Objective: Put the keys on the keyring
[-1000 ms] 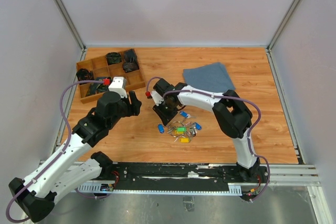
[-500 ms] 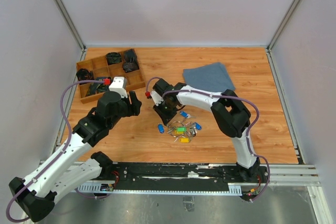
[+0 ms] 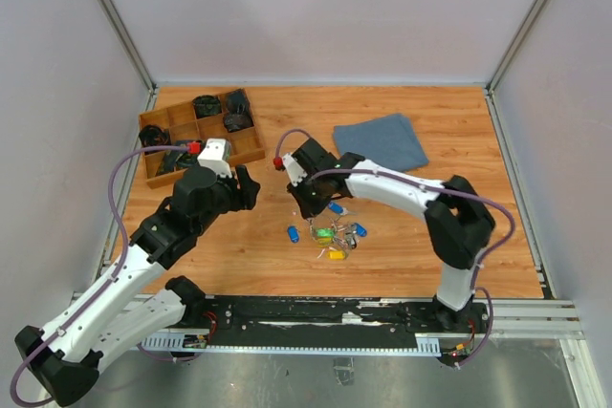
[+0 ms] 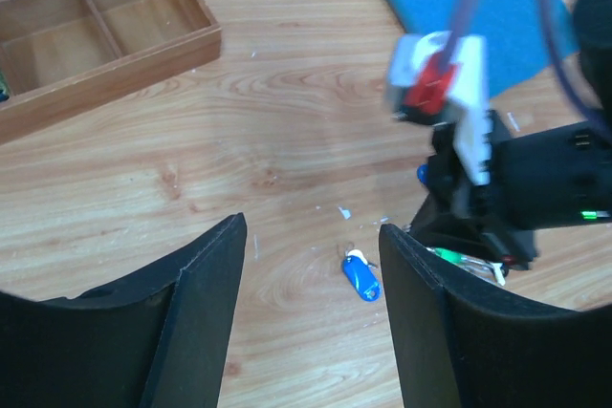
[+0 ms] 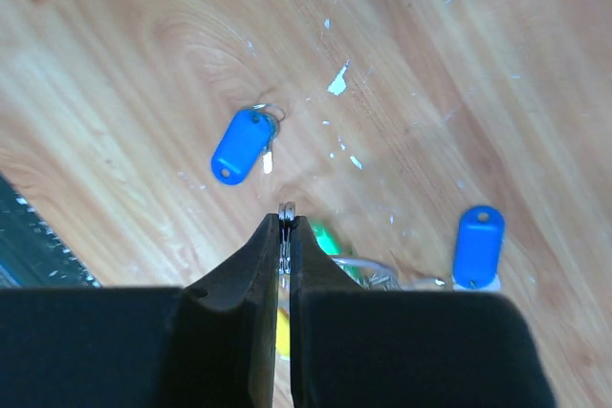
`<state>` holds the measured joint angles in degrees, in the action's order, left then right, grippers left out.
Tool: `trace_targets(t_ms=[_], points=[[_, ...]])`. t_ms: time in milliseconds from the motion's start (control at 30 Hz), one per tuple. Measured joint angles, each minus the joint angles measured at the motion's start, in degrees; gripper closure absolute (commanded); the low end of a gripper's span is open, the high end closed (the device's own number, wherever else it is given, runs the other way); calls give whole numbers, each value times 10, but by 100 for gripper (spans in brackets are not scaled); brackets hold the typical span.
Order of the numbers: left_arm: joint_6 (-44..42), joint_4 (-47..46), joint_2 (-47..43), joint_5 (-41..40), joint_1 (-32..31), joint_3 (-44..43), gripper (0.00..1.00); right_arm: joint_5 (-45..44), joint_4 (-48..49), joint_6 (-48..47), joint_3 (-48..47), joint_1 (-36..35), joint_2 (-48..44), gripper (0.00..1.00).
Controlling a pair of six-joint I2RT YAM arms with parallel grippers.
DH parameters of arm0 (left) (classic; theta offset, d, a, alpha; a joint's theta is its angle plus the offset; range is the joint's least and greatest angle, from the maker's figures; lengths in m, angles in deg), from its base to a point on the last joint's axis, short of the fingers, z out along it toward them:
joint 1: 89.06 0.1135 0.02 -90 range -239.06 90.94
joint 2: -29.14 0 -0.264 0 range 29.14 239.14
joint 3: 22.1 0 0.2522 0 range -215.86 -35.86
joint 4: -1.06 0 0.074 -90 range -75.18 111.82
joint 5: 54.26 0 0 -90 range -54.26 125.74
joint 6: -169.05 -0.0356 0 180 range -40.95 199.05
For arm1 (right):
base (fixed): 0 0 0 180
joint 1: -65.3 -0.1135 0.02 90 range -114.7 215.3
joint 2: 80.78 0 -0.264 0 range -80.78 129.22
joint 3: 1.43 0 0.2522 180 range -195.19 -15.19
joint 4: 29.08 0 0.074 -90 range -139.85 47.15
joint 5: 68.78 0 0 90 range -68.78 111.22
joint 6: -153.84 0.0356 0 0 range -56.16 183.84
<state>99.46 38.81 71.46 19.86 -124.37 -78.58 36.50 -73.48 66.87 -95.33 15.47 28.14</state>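
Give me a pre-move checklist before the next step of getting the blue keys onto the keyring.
1. Right end effector closed: ok, fingers pressed together.
2. Keyring gripped: ok, it seems; a thin silver wire shows pinched at the tips.
3. Left end effector ready to pick: ok, open and holding nothing.
4. Loose blue key reachable: ok, flat on the table, apart from the bunch, ahead of the left fingers.
5. Second blue key free of the ring: cannot tell; it lies close to the wire.
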Motion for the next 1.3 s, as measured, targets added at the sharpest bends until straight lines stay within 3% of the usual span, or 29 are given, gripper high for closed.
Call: trace_targets(t_ms=[467,667,1000,1300], points=[[-31,-89,10,82,0,-9,37,-85,240,48,204,2,-338,99],[-50,-124,23,105,-35,-38,36,-135,305,72,214,2,-425,99],[-61,-203,64,120,-92,-80,35,-188,352,129,216,4,-471,99],[-76,-220,89,101,-100,-97,34,-216,254,132,184,4,-467,99]])
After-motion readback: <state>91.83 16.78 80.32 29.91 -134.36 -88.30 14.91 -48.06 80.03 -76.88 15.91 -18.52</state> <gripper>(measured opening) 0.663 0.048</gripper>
